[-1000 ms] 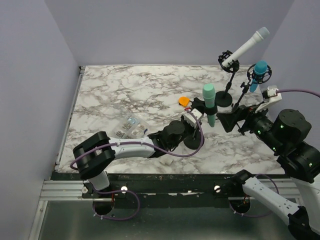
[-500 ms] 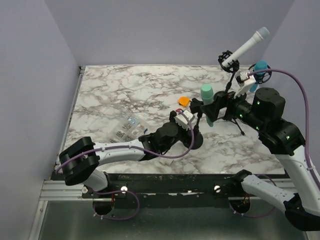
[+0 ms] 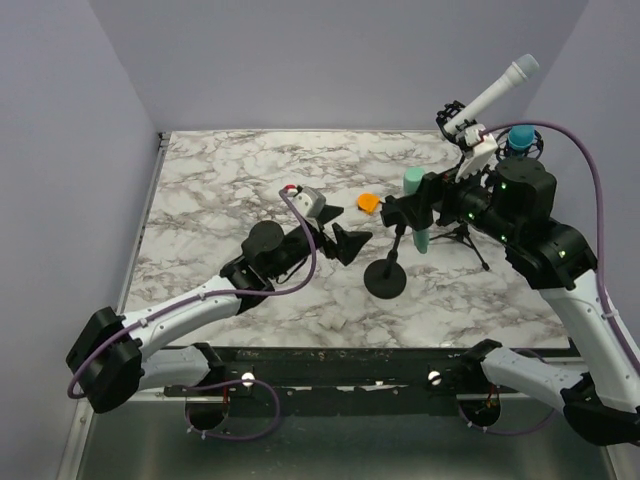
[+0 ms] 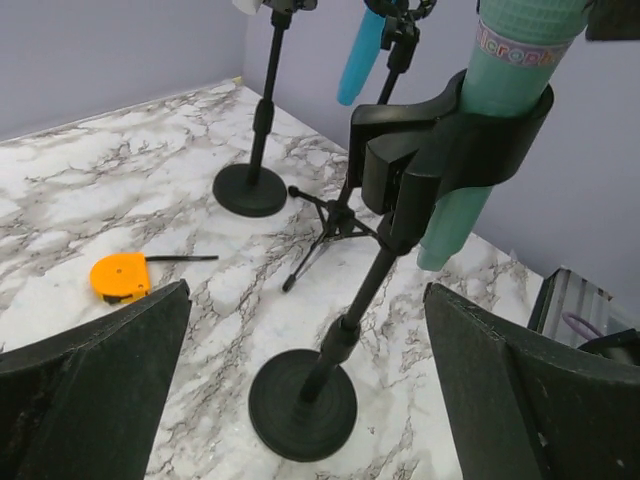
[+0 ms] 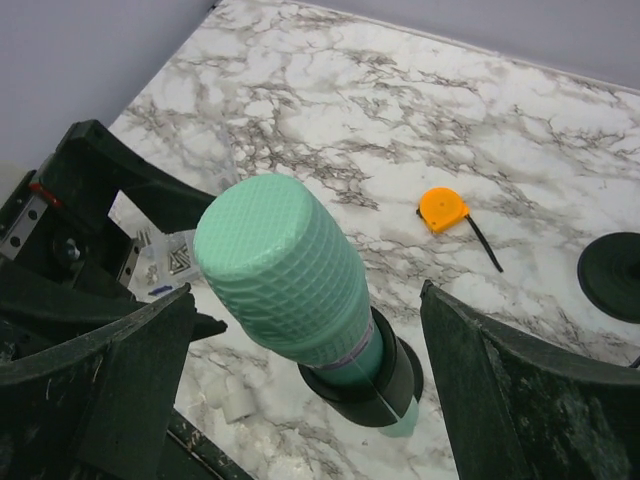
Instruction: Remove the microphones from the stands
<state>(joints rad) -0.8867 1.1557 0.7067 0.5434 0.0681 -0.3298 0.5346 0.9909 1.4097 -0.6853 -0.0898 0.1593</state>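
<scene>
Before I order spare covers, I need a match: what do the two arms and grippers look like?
The left arm and right arm match: white shells on the long links, bulky black joints. A purple cable loops along each. The left gripper and right gripper have broad, wedge-shaped matte black fingers. Small green lights glow on the right arm's joints.

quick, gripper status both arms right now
Left gripper: open, holding nothing.
Right gripper: open, straddling the green microphone, not gripping it.
</scene>
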